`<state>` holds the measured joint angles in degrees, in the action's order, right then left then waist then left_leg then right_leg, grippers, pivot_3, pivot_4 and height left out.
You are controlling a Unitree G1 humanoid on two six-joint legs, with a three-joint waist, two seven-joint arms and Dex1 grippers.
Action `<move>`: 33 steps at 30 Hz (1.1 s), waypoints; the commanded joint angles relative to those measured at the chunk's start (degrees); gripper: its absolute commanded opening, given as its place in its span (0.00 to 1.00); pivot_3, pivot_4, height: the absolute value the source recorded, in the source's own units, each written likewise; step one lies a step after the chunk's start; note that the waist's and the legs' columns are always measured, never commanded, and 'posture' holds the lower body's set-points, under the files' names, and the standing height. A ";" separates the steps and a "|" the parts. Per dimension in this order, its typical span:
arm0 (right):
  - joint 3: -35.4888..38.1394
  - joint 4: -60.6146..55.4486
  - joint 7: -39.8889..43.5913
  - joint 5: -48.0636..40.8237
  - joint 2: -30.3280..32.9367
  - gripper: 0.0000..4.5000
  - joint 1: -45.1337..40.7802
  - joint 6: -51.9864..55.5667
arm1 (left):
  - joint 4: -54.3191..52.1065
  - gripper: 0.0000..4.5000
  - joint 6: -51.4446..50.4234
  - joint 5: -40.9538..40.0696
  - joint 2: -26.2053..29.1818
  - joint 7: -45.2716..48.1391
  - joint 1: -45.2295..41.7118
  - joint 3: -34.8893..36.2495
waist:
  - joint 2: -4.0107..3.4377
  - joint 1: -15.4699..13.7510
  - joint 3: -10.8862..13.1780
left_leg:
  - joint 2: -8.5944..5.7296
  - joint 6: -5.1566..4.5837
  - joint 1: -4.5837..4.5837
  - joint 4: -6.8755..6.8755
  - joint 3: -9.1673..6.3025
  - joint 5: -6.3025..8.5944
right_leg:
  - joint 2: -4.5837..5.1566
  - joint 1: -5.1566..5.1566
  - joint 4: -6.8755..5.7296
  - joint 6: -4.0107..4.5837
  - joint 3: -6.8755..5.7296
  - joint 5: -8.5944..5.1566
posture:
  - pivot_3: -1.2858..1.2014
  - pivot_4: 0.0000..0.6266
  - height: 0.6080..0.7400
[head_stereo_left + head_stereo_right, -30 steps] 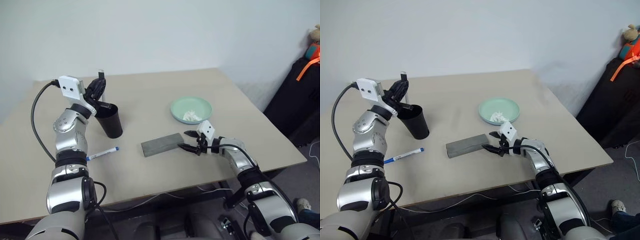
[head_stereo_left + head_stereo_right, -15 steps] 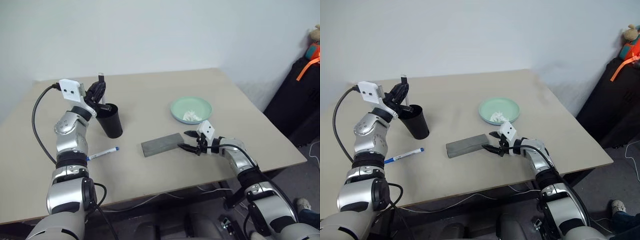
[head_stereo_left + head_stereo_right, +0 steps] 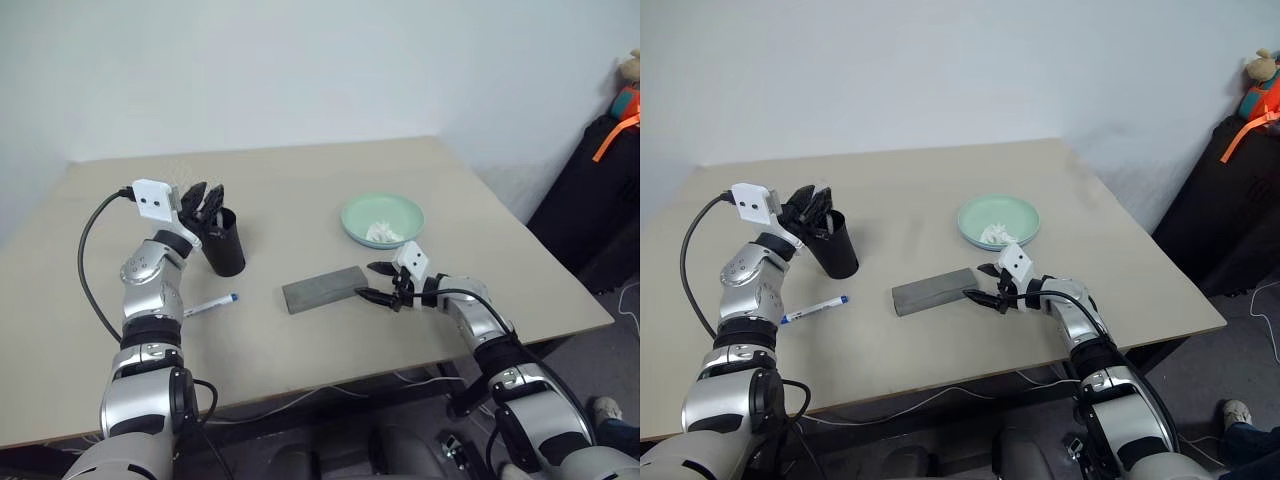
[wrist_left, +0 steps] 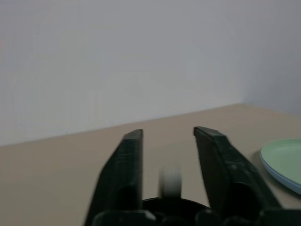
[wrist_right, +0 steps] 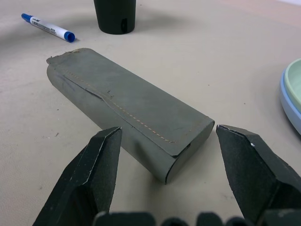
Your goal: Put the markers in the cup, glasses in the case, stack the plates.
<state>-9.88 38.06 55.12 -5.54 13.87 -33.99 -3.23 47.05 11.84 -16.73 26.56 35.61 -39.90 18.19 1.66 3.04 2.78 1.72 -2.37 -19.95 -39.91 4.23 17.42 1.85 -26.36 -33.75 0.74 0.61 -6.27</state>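
The broad beige worktop [image 3: 300, 190] carries everything. On its right side sits a round shallow mint green plastic plate [image 3: 382, 218] stacked on a light blue plate [image 5: 288, 106] whose rim peeks out beneath it, with a small white tissue wad [image 3: 380, 232] lying in the green one. In the middle, near the front, lies the long grey rectangular hard case [image 3: 324, 288], closed and flat, at a slight angle. To the left of it and farther back stands the black tapered plastic cup [image 3: 222, 245], upright. Near the cup, toward the front left, a slim white marker with a blue cap [image 3: 209, 305] lies flat on the worktop, apart from both cup and case.

The left hand [image 3: 207, 200] sits right over the cup's rim, its two black fingers [image 4: 123, 174] spread apart; a pale blurred upright shape [image 4: 170, 181], seemingly a marker, shows between them above the cup's dark rim, not pinched by either. The right hand [image 3: 378, 281] rests low at the right end of the case, fingers [image 5: 91, 172] parted wide, one on each side of that end without gripping it.
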 commanded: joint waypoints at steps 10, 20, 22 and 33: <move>0.65 -0.80 0.27 -0.19 -0.09 0.77 -2.07 -1.30 | -4.15 0.69 0.17 -0.53 0.07 -0.15 -0.83 -0.12 | 0.00 0.00 0.00 | 0.00 0.00 0.00 0.00 0.00 0.00 | 0.00 0.00 0.00 0.00 0.00 0.00 | 0.52 0.00 0.85; 0.72 -1.18 0.36 -0.24 0.20 0.77 -1.89 -1.04 | -11.23 0.69 -7.18 -5.39 4.75 7.88 -2.30 0.73 | 0.00 0.06 0.00 | 0.00 0.00 -0.02 0.00 0.00 0.00 | 0.00 -0.02 0.00 0.00 0.00 0.00 | 0.52 0.00 0.85; 0.71 -1.17 0.39 -0.23 0.22 0.77 -1.92 -1.01 | -13.16 0.69 -9.74 -6.58 6.62 10.46 -2.58 0.67 | 0.00 0.05 0.00 | 0.00 0.00 -0.02 0.00 0.00 0.00 | -0.01 -0.02 0.00 0.00 0.00 0.00 | 0.52 0.00 0.85; 0.63 0.24 0.77 -0.14 -0.15 0.77 -2.79 -1.46 | -29.93 0.69 -33.43 -10.46 24.21 34.21 4.92 -7.05 | -0.06 0.19 0.03 | 0.04 0.01 0.02 0.07 0.02 0.01 | -0.02 -0.06 0.00 0.12 0.01 -0.10 | 0.52 0.00 0.85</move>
<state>-9.91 38.96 55.65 -5.52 13.86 -35.09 -3.33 19.77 -19.09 -26.07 49.47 67.09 -35.21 12.11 1.60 3.23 2.81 1.76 -2.36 -19.92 -39.84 4.25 17.42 1.84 -26.42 -33.75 0.87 0.61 -6.37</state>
